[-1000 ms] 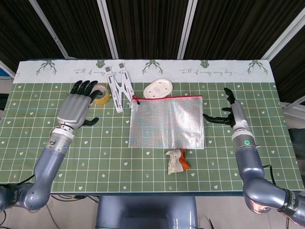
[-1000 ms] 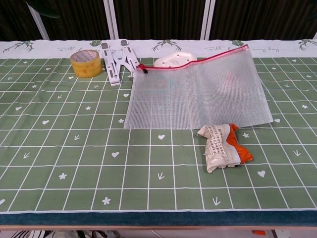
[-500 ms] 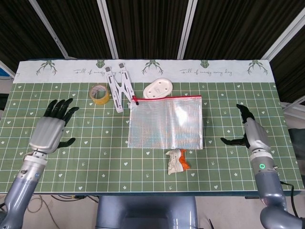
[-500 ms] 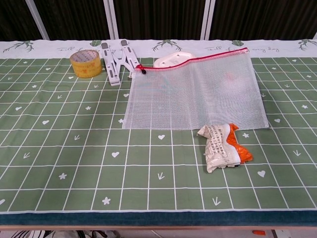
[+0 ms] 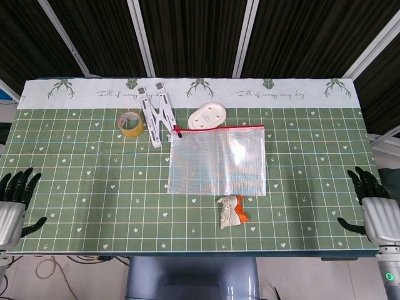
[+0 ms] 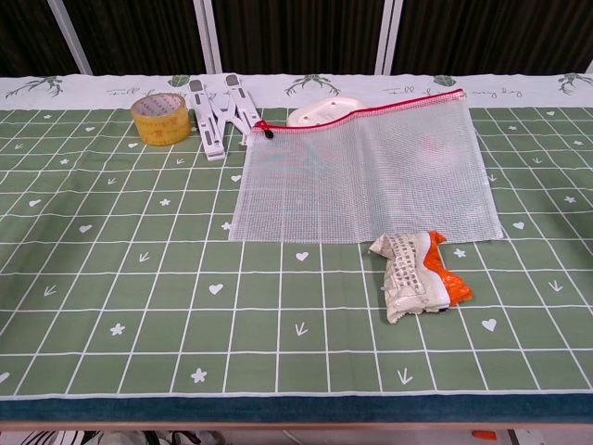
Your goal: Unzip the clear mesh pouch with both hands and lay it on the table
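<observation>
Over the preceding second both hands had withdrawn from beside the clear mesh pouch (image 5: 217, 161) to the near corners of the desk (image 5: 94, 187); the left hand (image 5: 12, 206) and right hand (image 5: 377, 212) were spread and held nothing. The pouch lay flat at desk centre, its red zipper (image 5: 219, 129) along the far edge, slider (image 6: 268, 132) at the left end, which suggested the task was finished. No contents were discernible inside; a crumpled wrapper (image 5: 232, 210) lay just beside its near edge.

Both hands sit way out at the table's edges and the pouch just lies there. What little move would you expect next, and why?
Probably none toward the pouch. It lies flat on the table, its zipper pull at the left end of the red zip. The left hand and right hand hang open at the near corners, holding nothing. I would guess they simply rest; whether the zip is open is hard to tell.
</observation>
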`<action>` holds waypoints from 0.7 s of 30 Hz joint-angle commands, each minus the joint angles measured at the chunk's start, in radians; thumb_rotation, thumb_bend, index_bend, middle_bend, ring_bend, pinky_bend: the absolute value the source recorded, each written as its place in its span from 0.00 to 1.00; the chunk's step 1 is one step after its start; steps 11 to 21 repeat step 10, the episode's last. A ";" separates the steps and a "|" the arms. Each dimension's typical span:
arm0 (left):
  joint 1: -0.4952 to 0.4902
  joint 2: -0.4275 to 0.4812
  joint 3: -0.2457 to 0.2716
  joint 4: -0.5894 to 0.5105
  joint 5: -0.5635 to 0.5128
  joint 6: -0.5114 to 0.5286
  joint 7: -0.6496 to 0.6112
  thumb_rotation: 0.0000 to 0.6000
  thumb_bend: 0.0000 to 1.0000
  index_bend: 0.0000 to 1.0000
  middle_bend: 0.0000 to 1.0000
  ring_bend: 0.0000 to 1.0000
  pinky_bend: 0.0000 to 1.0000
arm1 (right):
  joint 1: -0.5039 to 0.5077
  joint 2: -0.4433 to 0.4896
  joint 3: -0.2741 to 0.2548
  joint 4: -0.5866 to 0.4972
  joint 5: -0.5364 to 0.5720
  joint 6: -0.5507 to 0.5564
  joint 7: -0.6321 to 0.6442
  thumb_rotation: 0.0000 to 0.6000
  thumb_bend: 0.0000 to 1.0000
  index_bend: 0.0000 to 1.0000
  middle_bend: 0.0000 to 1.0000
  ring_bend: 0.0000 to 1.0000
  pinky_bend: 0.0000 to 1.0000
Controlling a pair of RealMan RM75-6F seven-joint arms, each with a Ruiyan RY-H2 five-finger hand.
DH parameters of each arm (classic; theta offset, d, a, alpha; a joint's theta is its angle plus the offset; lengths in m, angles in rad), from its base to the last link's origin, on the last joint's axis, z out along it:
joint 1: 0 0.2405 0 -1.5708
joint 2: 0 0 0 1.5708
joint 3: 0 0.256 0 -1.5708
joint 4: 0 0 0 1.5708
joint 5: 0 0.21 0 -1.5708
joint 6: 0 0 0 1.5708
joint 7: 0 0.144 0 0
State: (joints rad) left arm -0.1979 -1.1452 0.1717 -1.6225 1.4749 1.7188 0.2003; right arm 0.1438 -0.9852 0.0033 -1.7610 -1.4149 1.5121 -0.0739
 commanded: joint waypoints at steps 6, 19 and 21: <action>0.033 -0.052 -0.047 0.077 0.042 -0.003 -0.018 1.00 0.07 0.01 0.00 0.00 0.00 | -0.063 -0.067 -0.004 0.109 -0.045 0.058 0.047 1.00 0.09 0.00 0.00 0.00 0.21; 0.044 -0.046 -0.061 0.066 0.033 -0.025 -0.036 1.00 0.07 0.01 0.00 0.00 0.00 | -0.069 -0.068 0.006 0.110 -0.040 0.055 0.058 1.00 0.09 0.00 0.00 0.00 0.21; 0.044 -0.046 -0.061 0.066 0.033 -0.025 -0.036 1.00 0.07 0.01 0.00 0.00 0.00 | -0.069 -0.068 0.006 0.110 -0.040 0.055 0.058 1.00 0.09 0.00 0.00 0.00 0.21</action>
